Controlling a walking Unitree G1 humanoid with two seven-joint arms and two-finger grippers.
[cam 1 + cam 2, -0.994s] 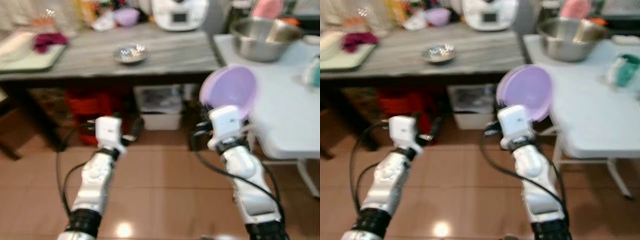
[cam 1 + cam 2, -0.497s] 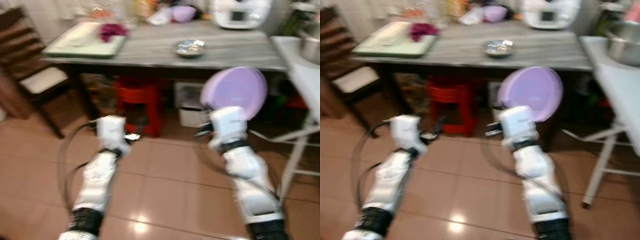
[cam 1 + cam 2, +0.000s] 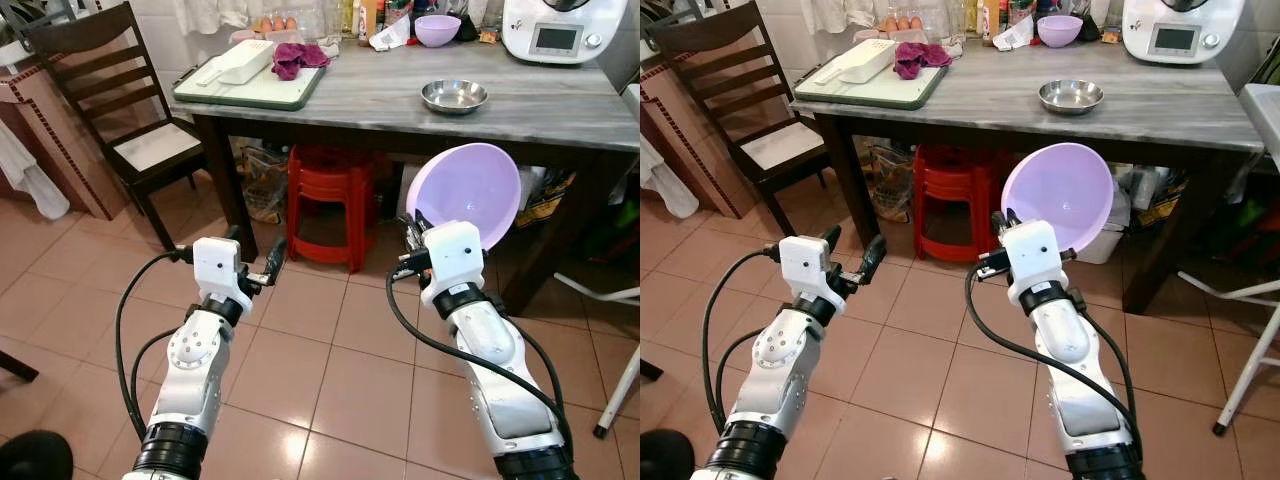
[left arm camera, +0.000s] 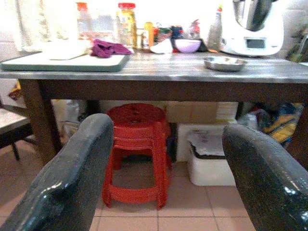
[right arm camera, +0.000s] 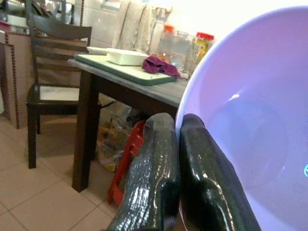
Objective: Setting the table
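Right hand (image 5: 179, 144) pinches the purple bowl's (image 3: 465, 196) rim, bowl tilted above it.

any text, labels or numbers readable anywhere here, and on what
No text can be read.
White kitchen appliance: its display panel is too small and blurred to read.
Jars and bottles at the back of the grey table: labels blurred, unreadable.
Purple bowl in the right gripper: no markings show.
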